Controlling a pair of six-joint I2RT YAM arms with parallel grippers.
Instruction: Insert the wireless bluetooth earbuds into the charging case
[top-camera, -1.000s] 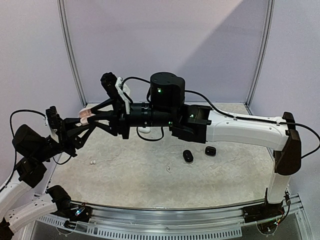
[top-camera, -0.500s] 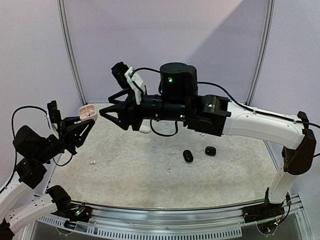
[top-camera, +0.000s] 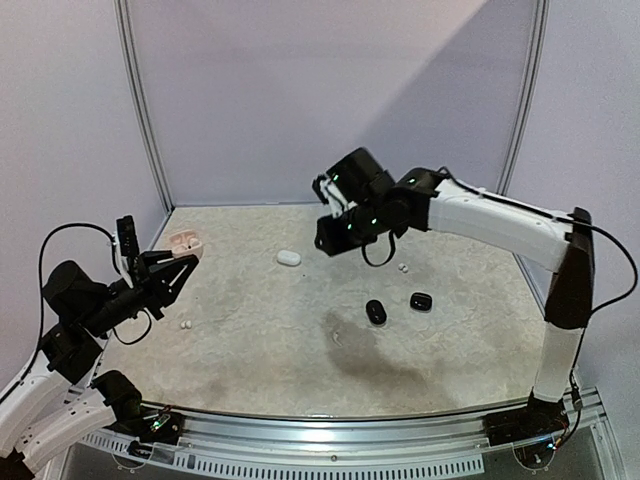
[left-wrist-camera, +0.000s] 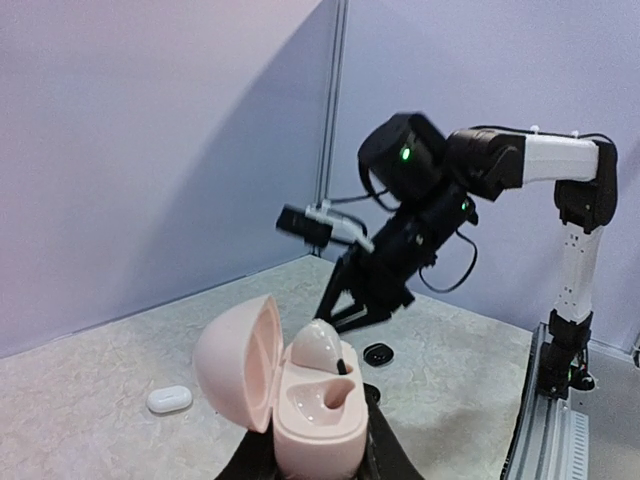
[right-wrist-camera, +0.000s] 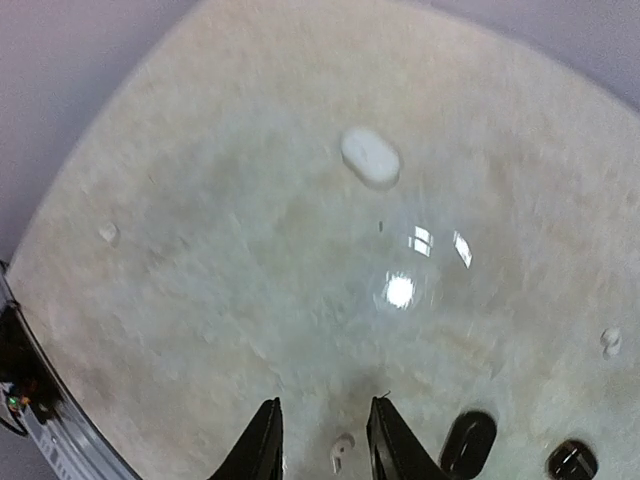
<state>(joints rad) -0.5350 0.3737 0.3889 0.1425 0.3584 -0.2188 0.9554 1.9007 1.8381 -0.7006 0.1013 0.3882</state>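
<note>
My left gripper is shut on an open pink charging case and holds it above the table's left side, lid tipped to the left. Its fingers show on either side of the case's base. A pale earbud sits in the far socket; the near socket is empty. My right gripper hangs high over the table's middle, open, nothing between its fingers. Loose white earbuds lie on the table: one below the right fingers, one at the left, one at the back right.
A closed white case lies towards the back. Two closed black cases lie right of centre. Metal posts and purple walls bound the table behind and at the sides.
My right gripper has drawn away from the pink case, rightward and back over the table's middle. My left gripper has sunk a little, the case still in it.
</note>
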